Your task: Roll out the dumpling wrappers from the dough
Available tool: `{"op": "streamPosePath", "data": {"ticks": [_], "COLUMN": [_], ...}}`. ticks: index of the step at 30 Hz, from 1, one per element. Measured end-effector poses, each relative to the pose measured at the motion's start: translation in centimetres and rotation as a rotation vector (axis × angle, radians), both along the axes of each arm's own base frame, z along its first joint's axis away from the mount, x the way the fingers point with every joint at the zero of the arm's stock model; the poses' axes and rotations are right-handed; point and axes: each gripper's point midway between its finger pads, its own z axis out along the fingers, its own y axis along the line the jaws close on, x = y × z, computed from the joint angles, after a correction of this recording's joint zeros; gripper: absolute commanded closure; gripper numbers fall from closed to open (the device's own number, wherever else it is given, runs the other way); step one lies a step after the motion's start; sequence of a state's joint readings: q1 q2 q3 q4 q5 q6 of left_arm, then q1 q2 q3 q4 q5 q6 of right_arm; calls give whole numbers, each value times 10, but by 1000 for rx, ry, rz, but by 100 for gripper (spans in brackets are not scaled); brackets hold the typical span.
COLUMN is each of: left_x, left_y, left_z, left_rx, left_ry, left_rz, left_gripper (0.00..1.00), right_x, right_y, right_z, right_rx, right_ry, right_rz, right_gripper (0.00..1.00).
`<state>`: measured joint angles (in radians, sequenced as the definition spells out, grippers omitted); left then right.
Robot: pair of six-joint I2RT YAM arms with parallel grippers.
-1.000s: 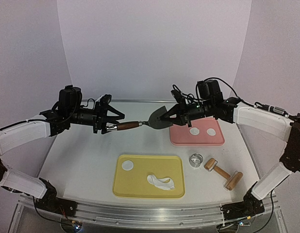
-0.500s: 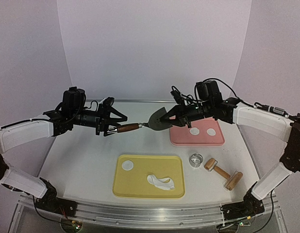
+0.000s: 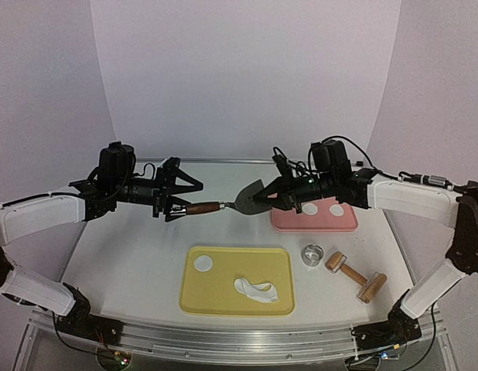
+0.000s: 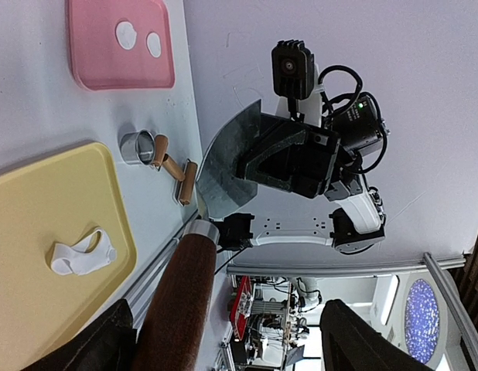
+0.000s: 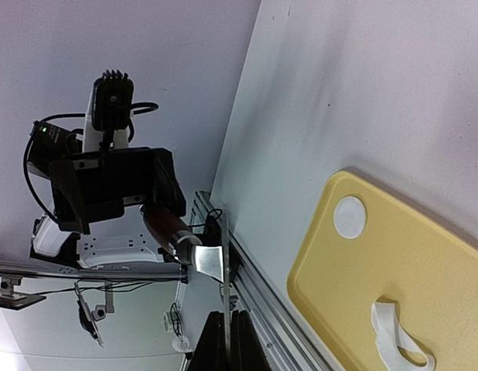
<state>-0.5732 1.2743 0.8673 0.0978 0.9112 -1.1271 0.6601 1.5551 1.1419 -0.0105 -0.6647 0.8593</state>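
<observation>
1. Left pincer (image 3: 183,201): released. I see its jaws spread wide about the wooden handle of the spatula (image 3: 250,199), with a clear gap on one side.
2. Right pincer (image 3: 276,197): clenched on the spatula's dark blade, which it holds level above the desk (image 3: 123,255).
3. Dumpling wrappers (image 3: 309,208): two lie on the pink tray (image 3: 289,222) below the right arm, a third (image 3: 203,264) on the yellow tray (image 3: 231,267).
4. Dough piece (image 3: 256,290): irregular, on the yellow tray.
5. On the desk just right of that tray: ring cutter (image 3: 312,254), wooden roller (image 3: 355,277).
</observation>
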Motion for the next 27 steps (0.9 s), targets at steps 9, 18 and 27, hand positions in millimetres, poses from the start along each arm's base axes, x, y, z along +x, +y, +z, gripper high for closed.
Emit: {"op": "streamPosePath", "data": {"ticks": [9,18,27], "left_x": [-6,-6,-7], "left_y": [2,4,6], "left_z": [8,3,-7], "left_rx": [-16,-5,31], "left_ry": [-25,-14,29], "left_rz": [-5,5,17], "left_gripper": [14,44,79], "right_x": [6,5,2], "right_y": [1,2,2], "right_z": [4,4,7], "right_rx": [26,31,22], "right_ry": [-6,-23,-50], "right_rz": [-33,-23,-4], "right_gripper": [100,100,100]}}
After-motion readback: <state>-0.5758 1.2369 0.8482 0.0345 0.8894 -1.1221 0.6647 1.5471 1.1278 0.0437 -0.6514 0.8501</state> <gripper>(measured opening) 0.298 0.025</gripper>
